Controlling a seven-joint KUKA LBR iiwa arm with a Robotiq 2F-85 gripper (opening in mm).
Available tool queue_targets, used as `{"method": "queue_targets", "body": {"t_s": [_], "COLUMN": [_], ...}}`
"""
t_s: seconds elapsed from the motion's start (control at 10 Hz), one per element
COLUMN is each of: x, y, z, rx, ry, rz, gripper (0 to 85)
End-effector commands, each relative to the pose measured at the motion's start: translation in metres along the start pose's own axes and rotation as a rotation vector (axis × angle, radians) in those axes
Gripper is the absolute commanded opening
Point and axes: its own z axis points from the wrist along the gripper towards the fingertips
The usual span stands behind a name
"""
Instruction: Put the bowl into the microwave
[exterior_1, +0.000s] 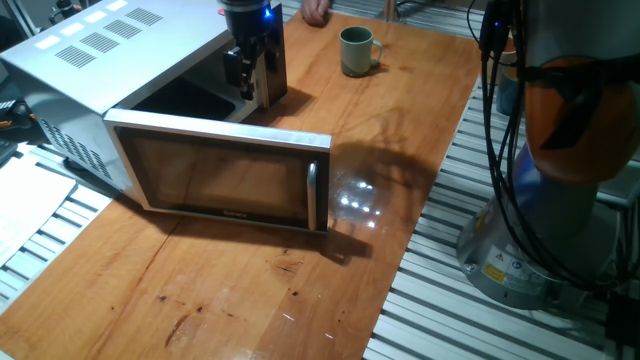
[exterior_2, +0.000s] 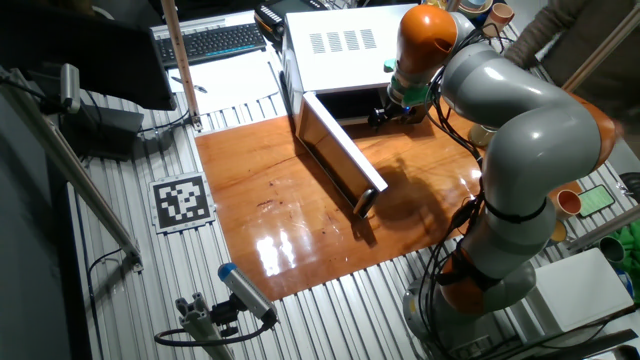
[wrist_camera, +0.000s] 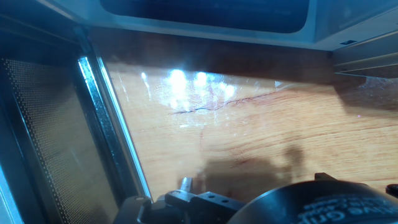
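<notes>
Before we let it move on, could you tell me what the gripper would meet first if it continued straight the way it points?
Pointing downward, the gripper would probably meet the bare wooden table in front of the open microwave; the hand view shows nothing between, though depth is unclear.

The fingers' tips show over the wooden table; beyond them, the bowl (exterior_1: 356, 51) is missing from the hand view.

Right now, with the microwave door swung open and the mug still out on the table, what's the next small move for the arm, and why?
Probably pull the gripper back from the microwave opening and swing it toward the bowl. The door already stands wide open, the bowl sits upright on the table beside the microwave, apart from the hand, and nothing shows in the fingers. Whether they are open is unclear.
</notes>
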Motion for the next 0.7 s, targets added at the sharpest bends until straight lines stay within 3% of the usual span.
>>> {"method": "queue_targets", "body": {"t_s": [0.0,0.1,0.6], "x": [0.0001,0.0001,0.0], "y": [0.0,0.0,0.0], "z": [0.0,-0.0001,-0.0002], "rx": [0.0,0.136,0.136], "ry": [0.0,0.098,0.102], "rz": [0.0,-0.128,-0.129], "gripper": [0.0,0.0,0.0]}}
